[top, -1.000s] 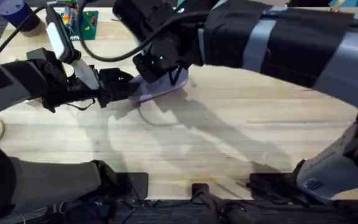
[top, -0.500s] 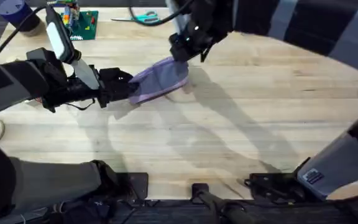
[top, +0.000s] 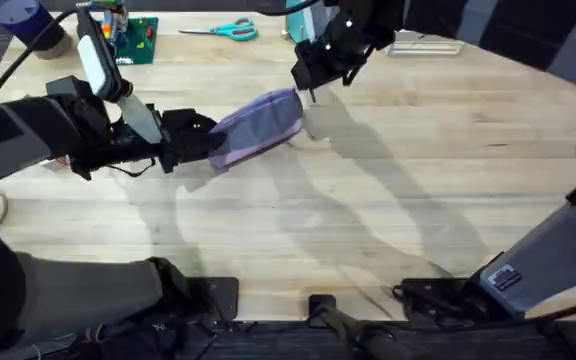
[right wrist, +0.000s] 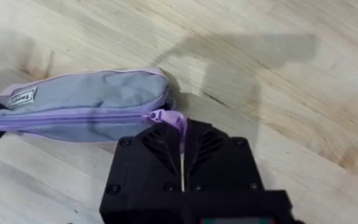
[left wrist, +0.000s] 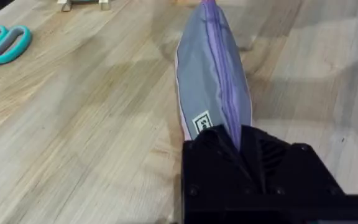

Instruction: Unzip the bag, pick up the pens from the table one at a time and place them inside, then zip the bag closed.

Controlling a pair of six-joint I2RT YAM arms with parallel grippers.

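Note:
The lavender bag (top: pixel 260 124) lies on the wooden table (top: pixel 388 200), stretched between both arms. My left gripper (top: pixel 204 144) is shut on its near-left end, and in the left wrist view the fabric of the bag (left wrist: pixel 211 81) runs into that gripper (left wrist: pixel 238 144). My right gripper (top: pixel 309 84) sits at the far-right end. The right wrist view shows the purple zipper pull (right wrist: pixel 174 121) pinched in the right gripper (right wrist: pixel 182 157). The zipper line along the bag (right wrist: pixel 86 112) looks closed. The pens are out of view.
Teal-handled scissors (top: pixel 224 30) lie at the table's far edge, also seen as scissors (left wrist: pixel 2 43) in the left wrist view. A green board (top: pixel 138 40) and a purple cup (top: pixel 23 20) stand at the far left. Bare wood stretches across the middle and right.
My right arm has swung from above the bag's middle out to its far-right end. The bag keeps about the same shape and length. The left gripper has kept its hold in place.

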